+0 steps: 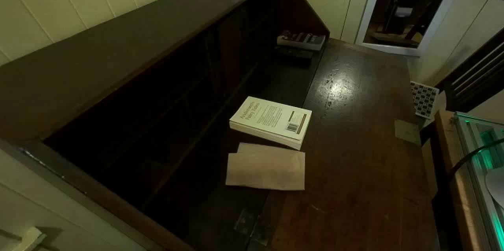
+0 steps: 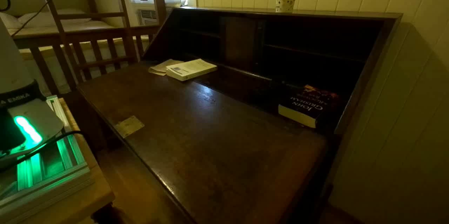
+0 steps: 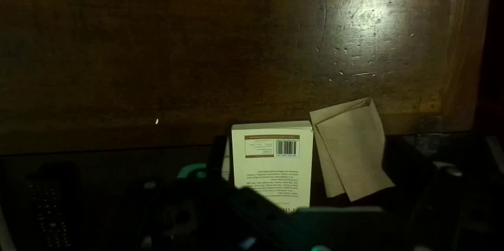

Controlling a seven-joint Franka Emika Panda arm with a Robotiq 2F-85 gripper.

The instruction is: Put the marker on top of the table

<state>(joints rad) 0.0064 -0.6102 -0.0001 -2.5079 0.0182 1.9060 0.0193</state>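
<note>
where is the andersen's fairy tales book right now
In an exterior view, the Andersen's Fairy Tales book lies near the middle, partly on the glossy brown tabletop, beside the brown papers; in the wrist view, those papers are to its right.

I see on-screen a glossy brown wooden tabletop [image 1: 362, 188] carrying a white paperback [image 1: 271, 119], folded tan paper [image 1: 267, 170], a dark-covered book [image 2: 308, 105] and a black oblong object [image 1: 294, 55].
</note>
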